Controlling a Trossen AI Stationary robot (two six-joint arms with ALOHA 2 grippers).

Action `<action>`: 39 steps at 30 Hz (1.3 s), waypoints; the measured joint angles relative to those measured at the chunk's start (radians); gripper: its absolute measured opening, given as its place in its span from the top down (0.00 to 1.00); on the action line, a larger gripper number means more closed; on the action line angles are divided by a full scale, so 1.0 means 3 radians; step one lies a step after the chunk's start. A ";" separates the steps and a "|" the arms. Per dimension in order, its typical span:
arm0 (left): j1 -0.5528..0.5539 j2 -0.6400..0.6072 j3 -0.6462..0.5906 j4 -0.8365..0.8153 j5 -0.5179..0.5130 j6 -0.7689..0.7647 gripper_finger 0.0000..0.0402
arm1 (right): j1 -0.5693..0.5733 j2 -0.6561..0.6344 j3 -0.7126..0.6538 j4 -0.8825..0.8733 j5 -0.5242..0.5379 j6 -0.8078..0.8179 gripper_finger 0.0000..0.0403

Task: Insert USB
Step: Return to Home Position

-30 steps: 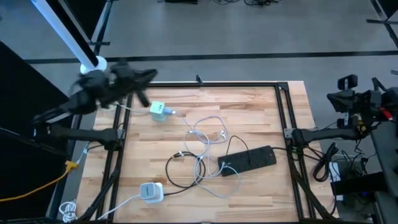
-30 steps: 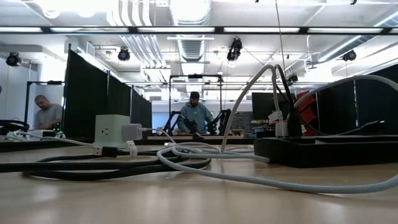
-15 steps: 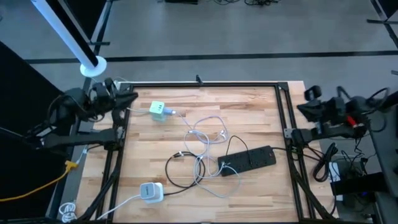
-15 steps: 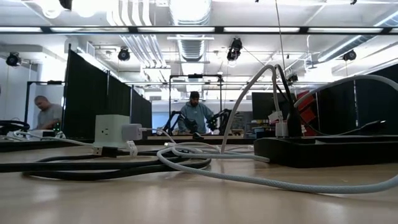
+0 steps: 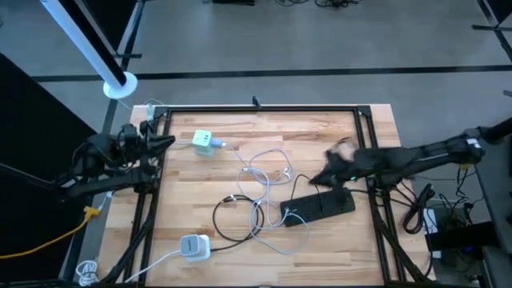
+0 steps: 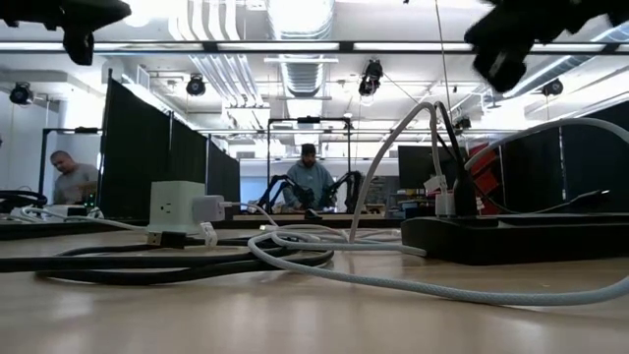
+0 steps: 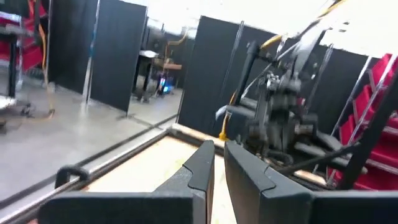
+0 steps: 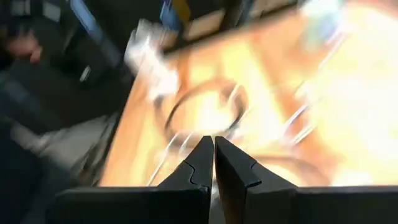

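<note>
High view: right gripper (image 5: 334, 166) over table (image 5: 320, 128), left gripper (image 5: 166, 142) at its edge.

No lettering, brand, number or sign is legible anywhere, neither on the long black plastic outlet extension (image 5: 320, 206) at 4 o'clock nor on the pale green cube outlet (image 5: 205, 142) at 10 o'clock

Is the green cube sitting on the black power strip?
No, the green cube lies on the wooden table, well apart from the black power strip.
</note>
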 joint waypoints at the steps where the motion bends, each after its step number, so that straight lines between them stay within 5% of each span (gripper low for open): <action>1: 0.0001 -0.0024 0.0007 -0.0005 0.0000 0.0041 0.94 | 0.0032 0.0198 0.0049 -0.0036 -0.0058 0.0008 1.00; 7: 0.0001 -0.0057 0.0060 -0.0023 0.0000 0.0185 0.94 | 0.0142 0.0963 0.0716 -0.0122 -0.0060 -0.0118 1.00; 13: 0.0001 0.0003 0.0072 -0.0030 0.0001 0.0358 0.94 | 0.0070 0.1736 0.1803 -0.0931 0.0197 -0.0788 1.00; 19: 0.0001 0.0004 0.0120 -0.0113 0.0015 0.0282 0.94 | -0.0079 0.2627 0.2365 -0.1092 -0.0216 -0.1145 1.00; 30: 0.0001 -0.0025 0.0471 -0.0899 0.0334 0.0386 0.94 | 0.0198 0.3515 0.2605 -0.1670 0.0188 -0.1516 1.00; 39: 0.0001 -0.0056 0.0596 -0.1155 0.0348 0.0356 0.94 | 0.0705 0.3348 0.2603 -0.2733 0.0235 -0.1299 1.00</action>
